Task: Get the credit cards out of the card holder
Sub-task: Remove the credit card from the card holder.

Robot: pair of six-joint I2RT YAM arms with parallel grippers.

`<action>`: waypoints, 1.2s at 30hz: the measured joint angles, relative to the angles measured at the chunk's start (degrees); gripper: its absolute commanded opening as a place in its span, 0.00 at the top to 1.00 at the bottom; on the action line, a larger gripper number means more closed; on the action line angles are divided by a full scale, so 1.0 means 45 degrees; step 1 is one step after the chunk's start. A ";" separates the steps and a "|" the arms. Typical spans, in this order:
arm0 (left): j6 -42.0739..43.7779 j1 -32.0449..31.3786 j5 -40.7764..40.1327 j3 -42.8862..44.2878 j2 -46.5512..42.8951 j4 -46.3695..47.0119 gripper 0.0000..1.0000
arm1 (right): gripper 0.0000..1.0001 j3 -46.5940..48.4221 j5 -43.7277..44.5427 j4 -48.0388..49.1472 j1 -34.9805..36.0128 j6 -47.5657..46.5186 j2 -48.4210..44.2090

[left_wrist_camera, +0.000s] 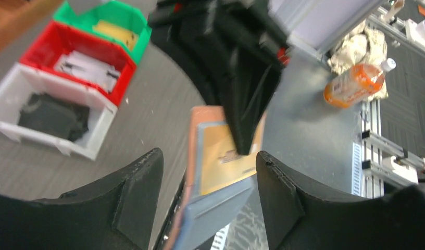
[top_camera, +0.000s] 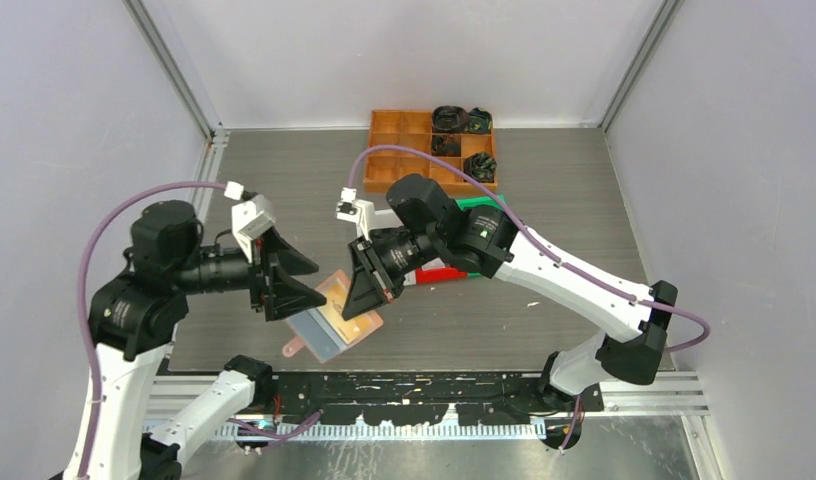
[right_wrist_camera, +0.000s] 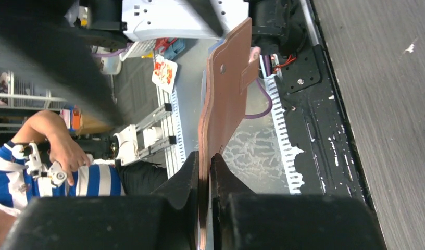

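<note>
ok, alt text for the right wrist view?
The right gripper is shut on the edge of the salmon-pink card holder, held edge-on with its strap tab showing. Grey table at right; a person in a striped shirt at left.

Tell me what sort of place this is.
Probably a robotics lab test cell: a left arm and right arm mounted at a table, white panels closing it in, sorting bins beside them, and a person close by.

No text, number or brand can be read in any view. The gold plastic card (left_wrist_camera: 221, 166) bears a small dark mark, too blurred to make out.
</note>
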 measured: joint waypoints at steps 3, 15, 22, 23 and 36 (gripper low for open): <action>0.0816 0.0000 0.0078 -0.0733 0.0044 -0.0772 0.36 | 0.99 0.0384 -0.0189 -0.0359 0.0233 -0.0359 0.0141; 0.0855 -0.0005 0.1530 -0.1603 -0.0151 -0.1219 0.63 | 0.99 0.2157 -0.0520 -0.1229 0.0515 -0.1365 0.1069; -0.0282 -0.0005 0.2210 -0.1787 -0.0102 -0.0962 1.00 | 0.63 0.2142 -0.0583 -0.1234 0.0525 -0.1627 0.1137; -0.0510 -0.0005 0.2254 -0.1807 -0.0141 -0.0835 1.00 | 0.59 0.1841 -0.0597 -0.0845 0.0520 -0.1545 0.0981; -0.7140 -0.0058 0.0758 -0.3021 -0.1137 0.5571 1.00 | 0.73 -0.7737 0.1817 1.2148 0.0180 0.2701 -0.5042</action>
